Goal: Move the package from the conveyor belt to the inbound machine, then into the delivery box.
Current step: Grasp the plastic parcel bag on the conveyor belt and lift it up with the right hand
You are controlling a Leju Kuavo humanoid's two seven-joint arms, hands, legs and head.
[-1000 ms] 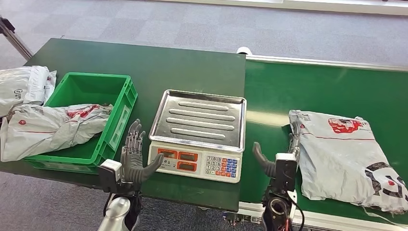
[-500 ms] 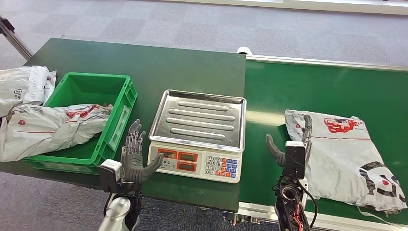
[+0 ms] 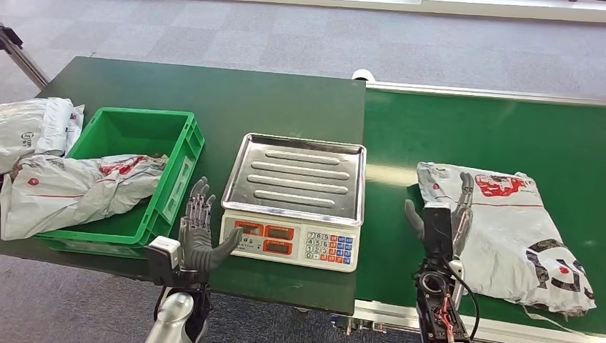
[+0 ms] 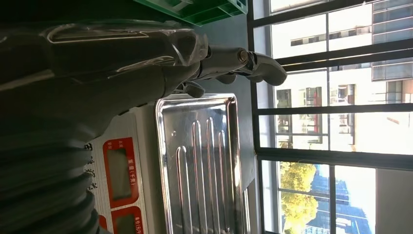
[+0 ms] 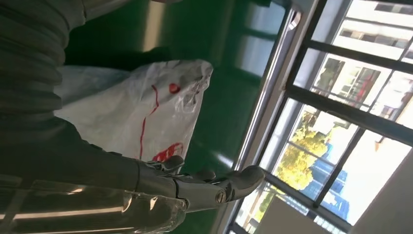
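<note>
While my left hand (image 3: pixel 197 232) waits at the near edge of the table (image 3: pixel 214 93), its fingers are spread and upright and it holds nothing; its thumb points toward the front panel of the scale (image 3: pixel 296 193) just beside it. From my left wrist, the fingers (image 4: pixel 253 63) stretch out above the corner of the scale's steel tray.

My right hand (image 3: pixel 441 214) is over the conveyor belt (image 3: pixel 486 136), fingers apart, with its thumb on the bare belt side and its other fingers lying over the near left edge of the package (image 3: pixel 507 221). I cannot tell whether they press on the wrapper or only hover, but nothing is gripped. The package, a grey-white plastic mailer with red printing, lies flat on the belt to the right of the scale.

Farther left, a green box (image 3: pixel 128 179) sits on the table with another mailer (image 3: pixel 71 189) draped over its left rim, and more bags (image 3: pixel 36 125) beyond it.
</note>
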